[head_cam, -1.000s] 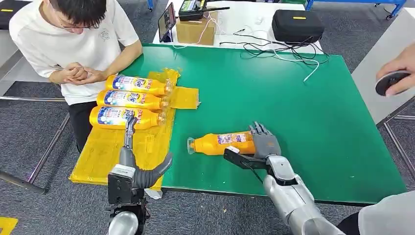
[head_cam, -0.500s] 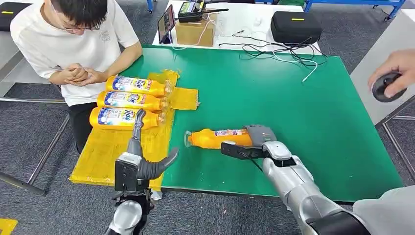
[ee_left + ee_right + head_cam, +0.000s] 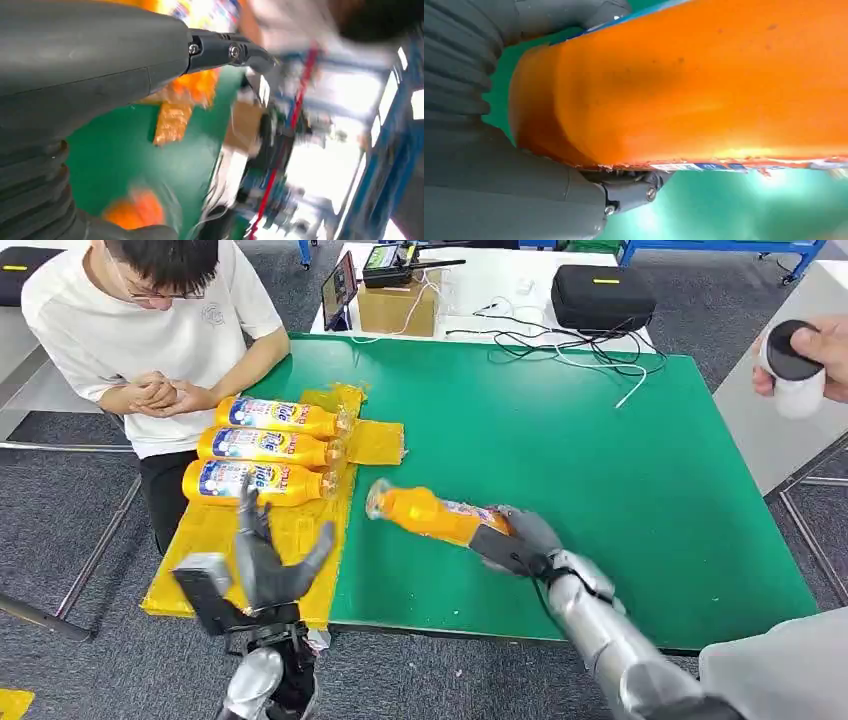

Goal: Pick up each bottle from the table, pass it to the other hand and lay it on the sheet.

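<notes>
- Right robot hand (image 3: 522, 538) sat lower centre-right of the head view, fingers wrapped round the base end of an orange detergent bottle (image 3: 432, 513); grip firm.
- Held bottle was tilted, cap end pointing to upper left, raised off the green worktop (image 3: 600, 460); it hung over the worktop just right of the yellow sheet (image 3: 215, 540).
- Right wrist view: orange bottle body (image 3: 704, 85) pressed vs. the grey palm, thumb (image 3: 574, 15) on one side and a darker finger (image 3: 631, 192) on the other; green surface behind.
- Left robot hand (image 3: 268, 558) at lower left of the head view, palm up-ish, fingers spread apart, nothing in it; it hovered over the near edge of the sheet.
- Left wrist view was blurred; a dark fingertip (image 3: 235, 51) showed, w/ green and orange patches beyond — detail couldn't be told.
- Three more detergent bottles lay side by side on the sheet, caps to the right: far one (image 3: 285, 415), middle one (image 3: 268, 445), near one (image 3: 255, 481); near one just above the left robot hand's fingertips in frame.
- Person in a white T-shirt (image 3: 140, 320) sat at upper left, hands clasped at the worktop's edge, beside the sheet.
- Another person's hand (image 3: 815, 350) at the right edge held a white-and-black round object.
- Black case (image 3: 600, 295) and cardboard box (image 3: 398, 302) stood on a white table at top centre, cables trailing onto the green worktop.
</notes>
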